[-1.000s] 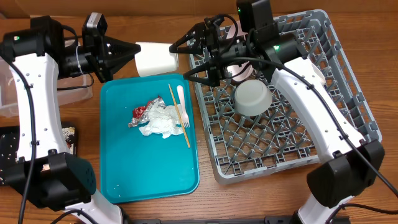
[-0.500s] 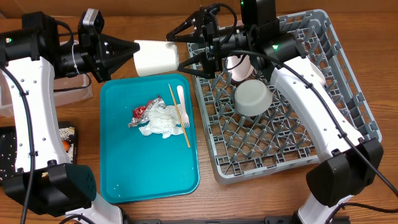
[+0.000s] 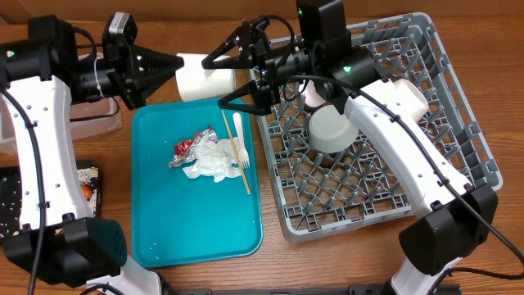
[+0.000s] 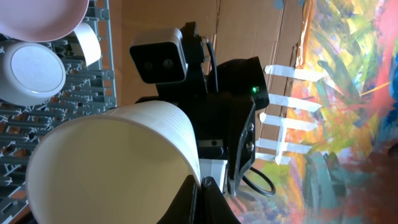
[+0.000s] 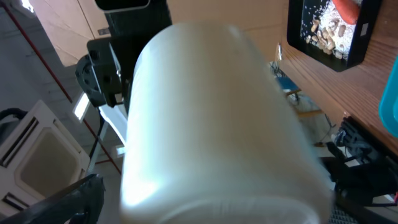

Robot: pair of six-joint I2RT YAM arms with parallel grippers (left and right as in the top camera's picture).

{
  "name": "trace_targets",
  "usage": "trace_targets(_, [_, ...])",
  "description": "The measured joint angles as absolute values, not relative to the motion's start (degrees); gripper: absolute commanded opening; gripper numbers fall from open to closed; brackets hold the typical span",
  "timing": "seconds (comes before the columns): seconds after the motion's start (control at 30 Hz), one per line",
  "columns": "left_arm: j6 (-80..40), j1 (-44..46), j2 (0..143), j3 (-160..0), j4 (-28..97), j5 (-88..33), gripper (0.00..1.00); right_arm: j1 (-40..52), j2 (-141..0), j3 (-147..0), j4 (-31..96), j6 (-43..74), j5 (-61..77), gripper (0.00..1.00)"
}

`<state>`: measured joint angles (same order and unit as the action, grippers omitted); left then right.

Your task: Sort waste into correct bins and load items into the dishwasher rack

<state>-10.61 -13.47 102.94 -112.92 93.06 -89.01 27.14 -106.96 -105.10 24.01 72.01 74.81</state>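
Above the tray's [image 3: 164,229] far edge, cup [image 3: 203,78] is held at the rim by clenched left gripper [image 3: 178,65]; right gripper [image 3: 214,83] is spread wide around its base, contact unclear.

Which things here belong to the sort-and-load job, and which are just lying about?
Job: cup in left gripper, rack, grey bowl, napkin, wrapper, fork, stick, clear tub, black tray, teal tray.
Lying about: table.
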Motion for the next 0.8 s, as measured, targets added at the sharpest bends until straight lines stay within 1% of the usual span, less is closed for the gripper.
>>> trace_targets(0.33, [-10.66, -13.47, 101.89, -112.92, 93.21, -89.01, 0.04, 27.14, -106.96, -105.10, 21.47, 72.25, 74.74, 0.96])
trace_targets(0.6, [-10.66, -13.47, 101.56, -112.92, 93.23, -89.01, 0.04, 27.11, -106.96, -105.10, 20.99, 72.29, 74.70, 0.92])
trace_targets(0.8, [-10.83, -13.47, 101.51, -112.92, 93.23, -89.01, 0.04, 27.09, -106.96, -105.10, 20.97, 72.40, 74.72, 0.87])
